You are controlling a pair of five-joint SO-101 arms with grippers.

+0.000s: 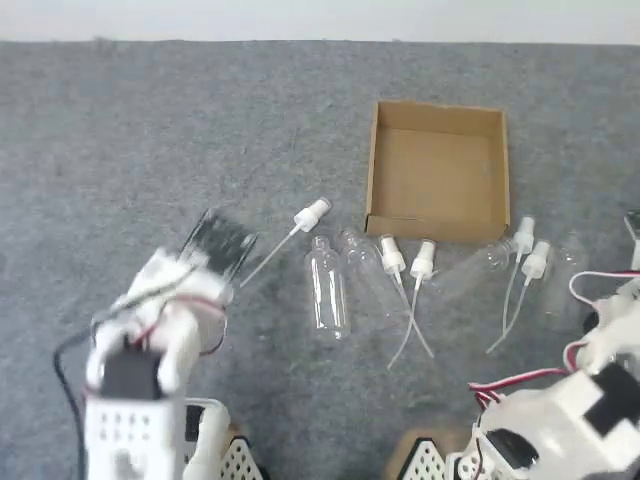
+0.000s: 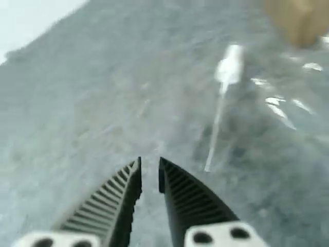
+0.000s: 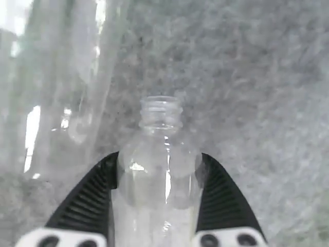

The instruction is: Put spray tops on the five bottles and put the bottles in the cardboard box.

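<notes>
My left gripper (image 2: 149, 167) hovers over the grey carpet, its fingers a narrow gap apart with nothing between them. Ahead of it lies a white spray top (image 2: 227, 67) with a long tube, also in the high view as a spray top (image 1: 312, 213). My right gripper (image 3: 159, 159) is shut on a clear bottle (image 3: 160, 118) with a bare threaded neck. A clear bottle (image 1: 327, 290) and another bottle (image 1: 360, 255) lie in the middle. Several more spray tops (image 1: 391, 258) lie in front of the cardboard box (image 1: 372, 170), which stands open.
Two further spray tops (image 1: 523, 238) and clear bottles (image 1: 480, 265) lie right of centre, near the right arm (image 1: 590, 400). Another clear bottle (image 3: 77, 77) lies beside the held one. Grey carpet (image 1: 150, 130) covers the table.
</notes>
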